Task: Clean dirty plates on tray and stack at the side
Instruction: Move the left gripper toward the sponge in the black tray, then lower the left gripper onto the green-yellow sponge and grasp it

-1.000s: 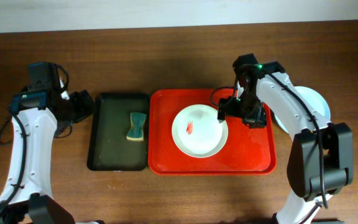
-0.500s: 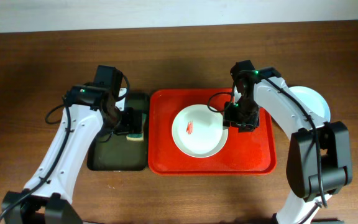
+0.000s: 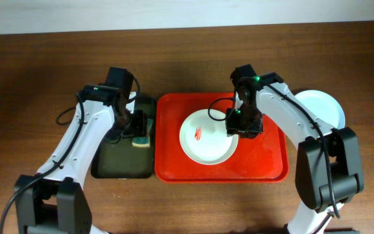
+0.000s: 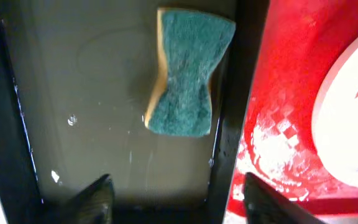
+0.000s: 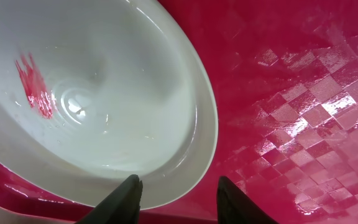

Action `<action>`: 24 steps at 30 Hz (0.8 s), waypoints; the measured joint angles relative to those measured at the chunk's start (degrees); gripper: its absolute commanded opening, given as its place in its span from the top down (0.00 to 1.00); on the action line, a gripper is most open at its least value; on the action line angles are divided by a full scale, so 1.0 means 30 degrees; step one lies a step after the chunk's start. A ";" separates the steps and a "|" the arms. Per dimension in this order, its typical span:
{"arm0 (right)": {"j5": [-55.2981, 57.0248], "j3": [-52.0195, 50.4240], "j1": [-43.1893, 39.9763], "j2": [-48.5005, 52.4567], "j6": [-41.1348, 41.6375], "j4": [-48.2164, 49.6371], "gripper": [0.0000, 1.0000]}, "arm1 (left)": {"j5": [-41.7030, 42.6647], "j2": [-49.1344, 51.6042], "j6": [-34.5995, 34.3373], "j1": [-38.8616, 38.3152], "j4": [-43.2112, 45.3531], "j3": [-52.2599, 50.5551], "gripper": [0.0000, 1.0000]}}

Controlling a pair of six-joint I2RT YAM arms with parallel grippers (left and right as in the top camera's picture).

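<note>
Sponge [image 4: 188, 74] in green tray [image 4: 73, 93], left claw [image 4: 179, 202] spread wide near it, likely to grab; right claw [image 5: 179, 199] straddles plate [image 5: 104, 93] rim, probably steadying it, can't tell if clamped.

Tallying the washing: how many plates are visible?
2: a smeared plate on the red tray; a pale plate on the table right of it, partly behind the right arm, possibly stacked.
</note>
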 measured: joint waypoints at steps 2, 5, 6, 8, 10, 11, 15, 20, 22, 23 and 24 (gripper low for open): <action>0.0000 0.0000 0.0000 0.0000 -0.0007 -0.0015 0.59 | 0.0000 0.0277 -0.0058 0.0000 0.0699 0.0000 0.64; 0.0000 0.0000 0.0000 0.0000 0.0000 -0.0022 0.59 | -0.0066 0.1428 0.0007 0.0000 0.1749 0.0000 0.66; 0.0007 0.0000 0.0000 0.0000 0.0015 -0.0015 0.59 | -0.0066 0.1727 0.0102 0.0000 0.1872 0.0000 0.66; 0.0000 0.0000 0.0000 0.0000 0.0000 0.0015 0.59 | -0.0058 0.2375 0.0517 0.0000 0.2652 0.0000 0.67; 0.0000 0.0000 0.0000 0.0000 -0.0007 0.0095 0.59 | -0.0058 0.2769 0.0801 0.0000 0.3184 0.0000 0.74; 0.0000 0.0000 0.0000 0.0000 0.0000 0.0131 0.59 | -0.0066 0.2871 0.0911 0.0000 0.3351 0.0000 0.76; 0.0007 0.0000 0.0000 0.0000 0.0000 0.0131 0.59 | -0.0058 0.3512 0.1195 -0.0036 0.3803 0.0000 0.75; 0.0007 0.0000 0.0000 0.0000 -0.0007 0.0146 0.59 | -0.0058 0.4408 0.1304 -0.0175 0.3810 0.0000 0.73; 0.0007 0.0000 0.0000 0.0000 -0.0007 0.0197 0.59 | -0.0051 0.4889 0.1304 -0.0219 0.3818 0.0000 0.73; 0.0000 0.0000 0.0000 0.0000 0.0000 0.0197 0.59 | -0.0051 0.5093 0.1304 -0.0255 0.3861 0.0000 0.75; 0.0007 0.0000 0.0000 0.0000 -0.0007 0.0204 0.59 | -0.0051 0.5151 0.1304 -0.0248 0.3891 0.0000 0.76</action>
